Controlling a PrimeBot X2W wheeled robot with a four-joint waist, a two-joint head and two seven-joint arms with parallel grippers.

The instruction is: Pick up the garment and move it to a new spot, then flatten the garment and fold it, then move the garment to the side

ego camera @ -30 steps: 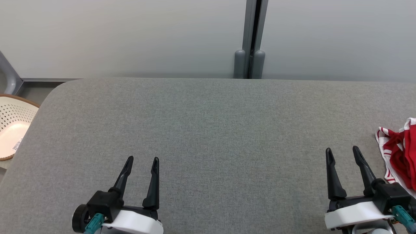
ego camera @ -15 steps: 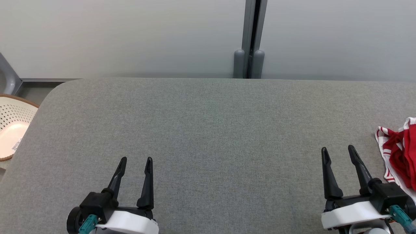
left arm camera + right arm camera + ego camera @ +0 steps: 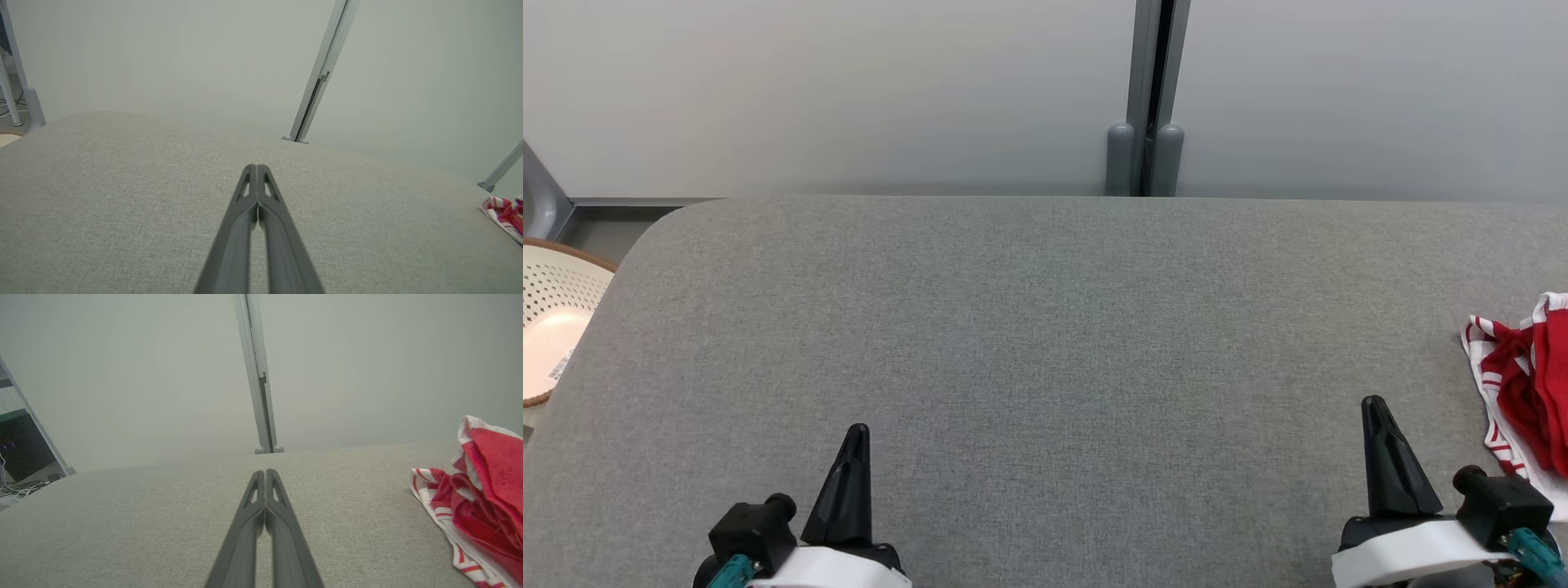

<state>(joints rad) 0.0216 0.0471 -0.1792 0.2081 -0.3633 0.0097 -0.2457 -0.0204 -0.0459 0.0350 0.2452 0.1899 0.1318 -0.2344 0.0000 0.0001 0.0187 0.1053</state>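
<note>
Gripping state, left: the left gripper is clenched, its two fingers pressed together along their length, with nothing between them.
Gripping state, right: the right gripper is clenched the same way and is empty.
Left gripper place: over the worktop near its front edge, toward the left side, fingers pointing at the back edge.
Right gripper place: near the front edge toward the right side, close to the garment but not touching it.
Garment place: on the worktop at its right edge, partly cut off by the border of the head view.
Garment look: red cloth with red-and-white striped trim, crumpled in a heap, with a striped hem lying flat on the side toward the gripper.
Worktop: grey woven fabric with a rounded back-left corner.
Basket: the basket is cream, perforated and brown-rimmed, and sits beyond the left edge.
Post: the post is a grey upright on the pale wall behind the back edge.
</note>
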